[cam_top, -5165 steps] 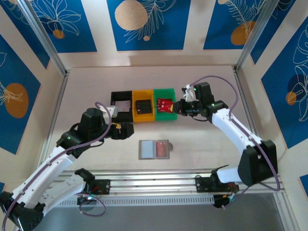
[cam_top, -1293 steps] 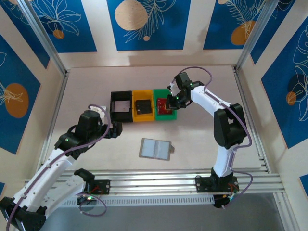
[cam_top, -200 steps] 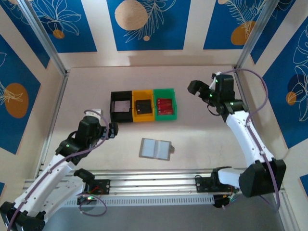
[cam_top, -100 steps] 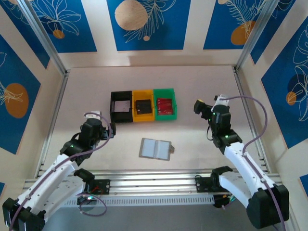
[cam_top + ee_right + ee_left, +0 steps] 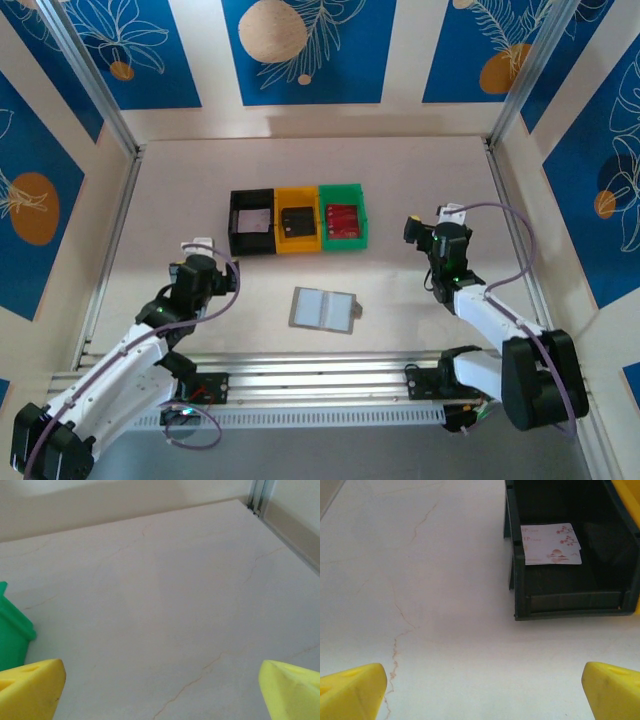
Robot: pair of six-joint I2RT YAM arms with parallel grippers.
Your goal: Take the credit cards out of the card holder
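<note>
Nearest the arms' bases, the card holder (image 5: pixel 323 309) lies opened flat on the table (image 5: pixel 420 170), about midway between the two arms, its pale inner panels facing up. At this size I cannot tell whether any pocket has a card left in it. A little farther out, to the holder's left, the left gripper (image 5: pixel 482 687) hangs well above bare table. Its yellow fingertips (image 5: pixel 352 687) sit at opposite edges of the wrist view, so the jaws are spread wide with nothing between them. To the holder's right, the right gripper (image 5: pixel 160 690) is likewise spread wide and empty, well apart from the holder. Farther on stand three bins in a row, touching side by side. The black bin (image 5: pixel 252 222) on the left holds a pale card (image 5: pixel 551 543) printed with red blossoms. The yellow bin (image 5: pixel 298 220) in the middle holds a dark card (image 5: pixel 297 218). The green bin (image 5: pixel 343 214) on the right holds a red card (image 5: pixel 342 217). With a card in each bin and both grippers empty, the removal looks finished or very nearly so. Should a card remain, the next move calls for one gripper to pin the thin holder flat while the other pinches a card edge and slides it out sideways, without lifting the whole wallet.
</note>
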